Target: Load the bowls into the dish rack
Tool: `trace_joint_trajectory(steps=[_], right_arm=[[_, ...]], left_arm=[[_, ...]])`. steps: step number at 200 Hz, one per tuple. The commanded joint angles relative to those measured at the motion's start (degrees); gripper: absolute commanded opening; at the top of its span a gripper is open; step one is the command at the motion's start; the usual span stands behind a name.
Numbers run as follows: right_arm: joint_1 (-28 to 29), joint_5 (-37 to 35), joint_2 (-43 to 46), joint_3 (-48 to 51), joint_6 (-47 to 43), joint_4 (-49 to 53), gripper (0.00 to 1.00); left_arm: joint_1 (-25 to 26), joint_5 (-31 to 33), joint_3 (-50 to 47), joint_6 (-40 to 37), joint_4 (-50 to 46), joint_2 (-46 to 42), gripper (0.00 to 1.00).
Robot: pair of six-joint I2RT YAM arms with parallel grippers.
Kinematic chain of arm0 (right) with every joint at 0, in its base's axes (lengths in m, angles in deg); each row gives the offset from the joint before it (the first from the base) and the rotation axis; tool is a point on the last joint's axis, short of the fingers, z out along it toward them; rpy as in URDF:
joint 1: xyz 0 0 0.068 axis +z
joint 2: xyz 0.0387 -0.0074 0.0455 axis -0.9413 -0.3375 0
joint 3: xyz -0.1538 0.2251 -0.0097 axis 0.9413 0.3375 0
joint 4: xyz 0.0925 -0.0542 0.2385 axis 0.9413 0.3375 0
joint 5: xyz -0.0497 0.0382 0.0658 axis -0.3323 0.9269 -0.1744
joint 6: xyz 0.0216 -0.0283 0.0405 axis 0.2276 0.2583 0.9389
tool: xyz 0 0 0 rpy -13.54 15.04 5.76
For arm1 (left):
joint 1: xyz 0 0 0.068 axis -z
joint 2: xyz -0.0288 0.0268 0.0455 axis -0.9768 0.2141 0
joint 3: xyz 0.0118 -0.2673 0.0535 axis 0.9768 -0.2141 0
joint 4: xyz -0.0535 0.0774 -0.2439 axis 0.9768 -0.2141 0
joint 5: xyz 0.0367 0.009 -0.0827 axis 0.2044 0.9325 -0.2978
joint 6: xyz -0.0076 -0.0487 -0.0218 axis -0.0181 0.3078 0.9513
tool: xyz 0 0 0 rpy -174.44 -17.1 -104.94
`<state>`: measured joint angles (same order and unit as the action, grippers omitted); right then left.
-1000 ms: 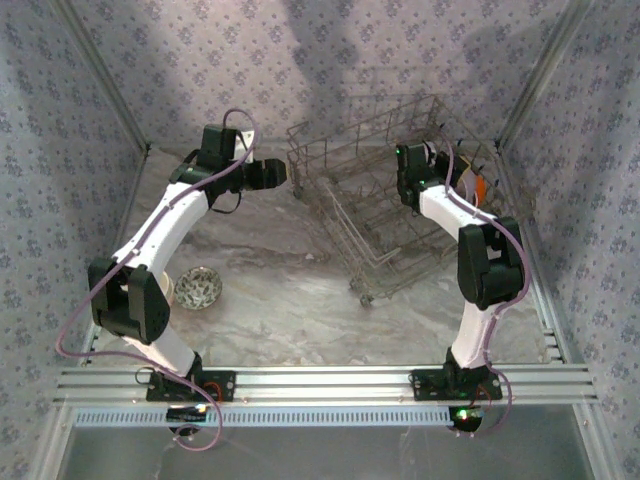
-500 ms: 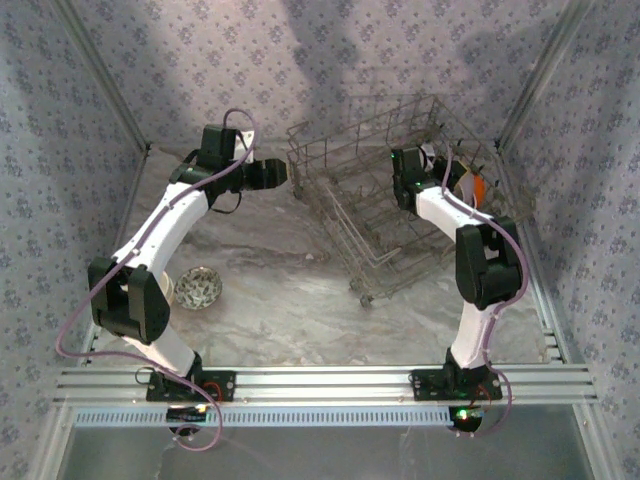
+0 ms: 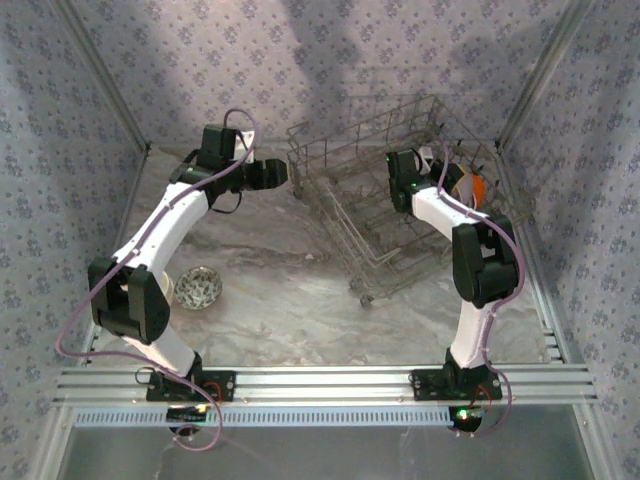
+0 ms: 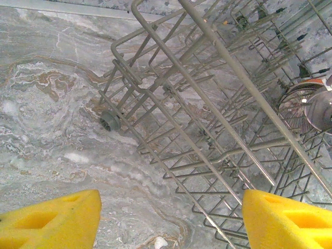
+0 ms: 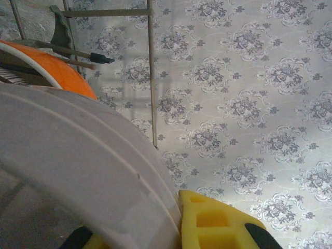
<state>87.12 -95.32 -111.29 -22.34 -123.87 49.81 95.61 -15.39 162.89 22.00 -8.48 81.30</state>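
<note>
Grey wire dish rack [image 3: 385,200] and 3 bowls.
Orange bowl [image 5: 62,72] on edge among its tines, lavender-grey bowl [image 5: 78,155] just beside it; 1 patterned bowl [image 3: 198,289] upright, well apart.

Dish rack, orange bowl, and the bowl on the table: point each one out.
Dish rack [image 3: 350,240]: top view, near wire side.
Orange bowl [image 5: 67,75]: right wrist view, outer wall.
Bowl on the table [image 3: 198,290]: top view, patterned inside.

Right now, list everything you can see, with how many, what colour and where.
rack: one, grey wire, far right of table
orange bowl: one, orange, in rack's right end
grey bowl: one, pale grey, beside orange bowl
patterned bowl: one, white with dark pattern, on table, near left
table: one, marbled grey
left gripper: one, yellow fingers, open, by rack's left end
right gripper: one, yellow fingers, shut on grey bowl
</note>
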Motion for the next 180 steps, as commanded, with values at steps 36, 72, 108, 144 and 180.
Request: trace_joint_trajectory(steps=[36, 72, 108, 144, 180], right_arm=[[1.09, 6.26, -4.45, 1.91, 3.83, 7.44, 0.09], [0.65, 6.42, -5.04, 0.81, 5.26, 9.05, 0.16], [0.56, 6.40, -6.59, -1.04, 7.11, 11.36, 0.18], [0.30, 5.91, -8.25, -2.61, 10.48, 14.96, 0.19], [-0.26, 5.92, -9.28, -3.31, 12.64, 16.84, 0.19]], left_arm=[[-0.58, -1.15, 0.14, -0.46, 1.12, -1.50, 0.72], [-0.57, -1.17, 0.12, -0.37, 1.12, -1.50, 0.72], [-0.57, -1.17, 0.19, -0.19, 1.30, -1.41, 0.72], [-0.57, -1.08, -0.02, -0.13, 1.30, -1.41, 0.72], [-0.57, -1.08, -0.04, -0.02, 1.41, -1.36, 0.72]])
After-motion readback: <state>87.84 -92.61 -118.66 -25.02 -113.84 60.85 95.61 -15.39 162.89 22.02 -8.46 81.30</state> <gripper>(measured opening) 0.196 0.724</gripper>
